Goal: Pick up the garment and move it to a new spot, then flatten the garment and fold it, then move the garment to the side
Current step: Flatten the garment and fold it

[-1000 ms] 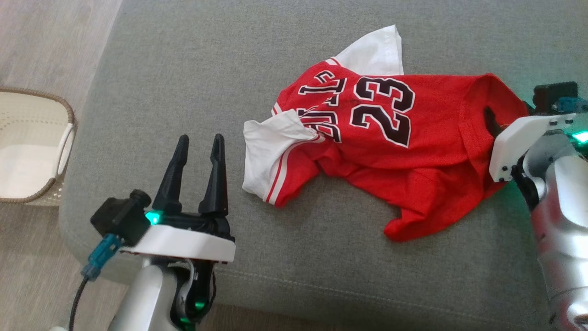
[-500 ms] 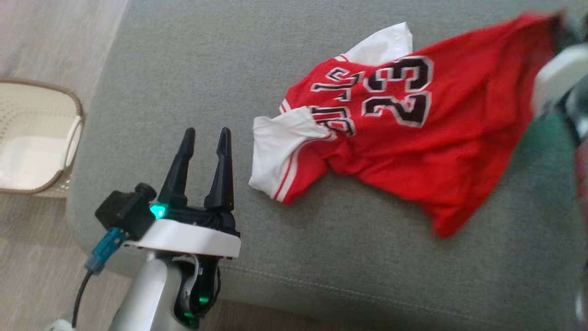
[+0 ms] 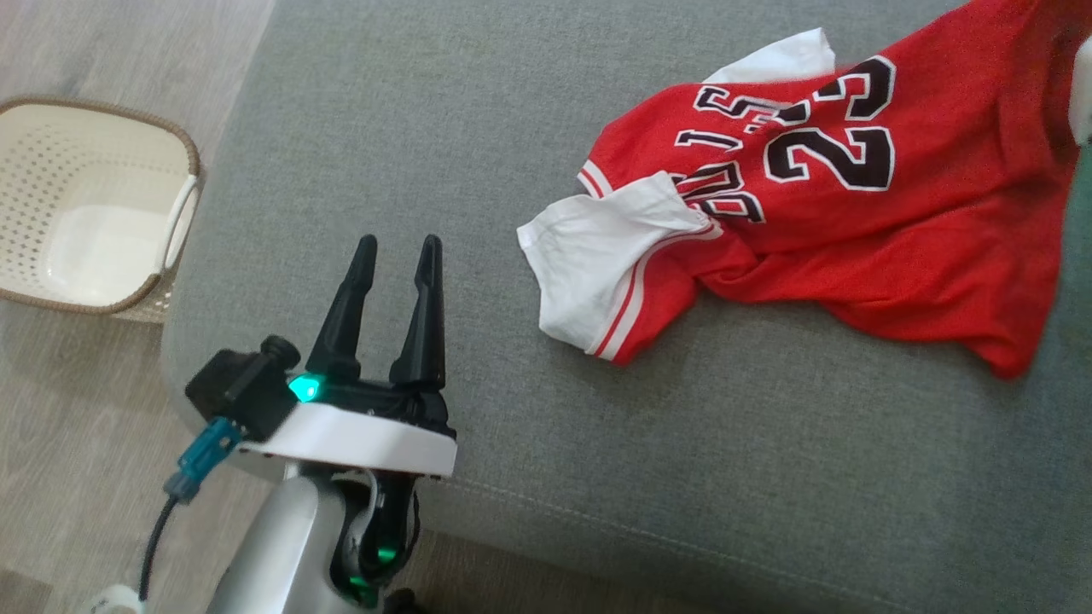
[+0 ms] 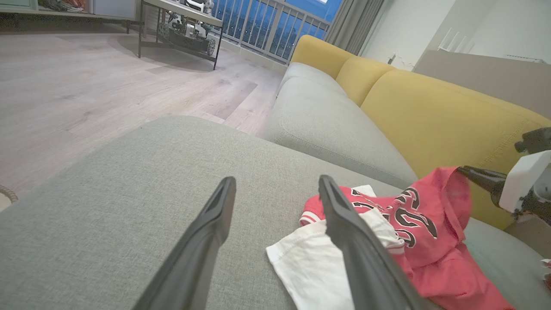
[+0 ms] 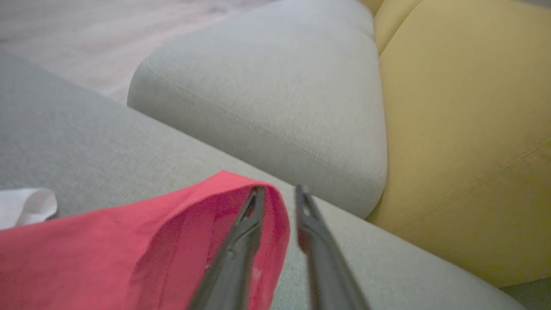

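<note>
Red jersey sprawled on the grey sofa cushion, far hem corner lifted clear, hooked over the right gripper; fingers there only narrowly parted, fabric draped round one rather than pinched, by the look of it; probably mid-drag toward the new spot; left gripper parked near the white sleeve, fingers wide apart, holding nothing, presumably waiting for the flattening.

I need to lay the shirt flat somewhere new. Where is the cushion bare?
Bare: the cushion left of the shirt, beyond the left gripper, and its front strip below the shirt. Crowded: the right side, under the shirt.
</note>
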Controlling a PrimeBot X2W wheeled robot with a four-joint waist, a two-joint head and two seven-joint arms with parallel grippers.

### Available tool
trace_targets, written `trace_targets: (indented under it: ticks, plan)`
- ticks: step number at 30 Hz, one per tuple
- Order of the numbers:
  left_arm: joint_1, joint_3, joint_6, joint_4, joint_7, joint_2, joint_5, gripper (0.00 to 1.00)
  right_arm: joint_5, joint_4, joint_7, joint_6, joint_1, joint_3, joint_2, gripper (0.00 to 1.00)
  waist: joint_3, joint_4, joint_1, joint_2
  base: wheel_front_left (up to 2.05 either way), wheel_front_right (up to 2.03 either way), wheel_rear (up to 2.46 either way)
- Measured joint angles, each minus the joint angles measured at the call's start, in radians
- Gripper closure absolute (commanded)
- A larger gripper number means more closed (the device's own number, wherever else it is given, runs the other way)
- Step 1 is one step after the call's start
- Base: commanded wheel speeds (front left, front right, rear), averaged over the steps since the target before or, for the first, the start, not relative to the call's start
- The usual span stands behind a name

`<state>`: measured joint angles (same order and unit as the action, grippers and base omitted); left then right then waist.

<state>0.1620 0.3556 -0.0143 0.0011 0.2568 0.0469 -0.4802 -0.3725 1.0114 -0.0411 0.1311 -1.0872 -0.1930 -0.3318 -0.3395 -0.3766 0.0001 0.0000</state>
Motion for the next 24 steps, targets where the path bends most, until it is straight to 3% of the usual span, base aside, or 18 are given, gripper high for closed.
trace_targets:
  ticks: [6, 12, 19, 24]
  plan:
    - [0.015, -0.005, -0.003, 0.0, 0.0, -0.001, -0.007, 0.0, -0.049, 0.08, 0.05, 0.0, -0.003, -0.047, 0.004, 0.0, -0.006, 0.003, 0.0, 0.0, 0.0, 0.0, 0.0]
    - [0.015, -0.037, -0.003, 0.002, 0.0, -0.002, 0.005, 0.0, -0.048, 0.086, -0.011, 0.0, 0.0, -0.12, 0.045, 0.0, 0.02, 0.045, 0.0, 0.0, 0.0, 0.0, 0.0]
    - [0.004, -0.075, -0.002, 0.004, 0.0, -0.003, 0.031, 0.0, 0.051, 0.085, -0.154, 0.0, 0.063, -0.163, 0.159, 0.0, 0.082, 0.123, -0.0001, 0.0, 0.0, 0.0, 0.0]
    - [-0.027, -0.089, -0.003, 0.005, 0.0, -0.002, 0.039, 0.0, 0.169, 0.061, -0.198, 0.0, 0.159, -0.146, 0.234, 0.0, 0.133, 0.189, -0.0002, 0.0001, 0.0, 0.0, 0.0]
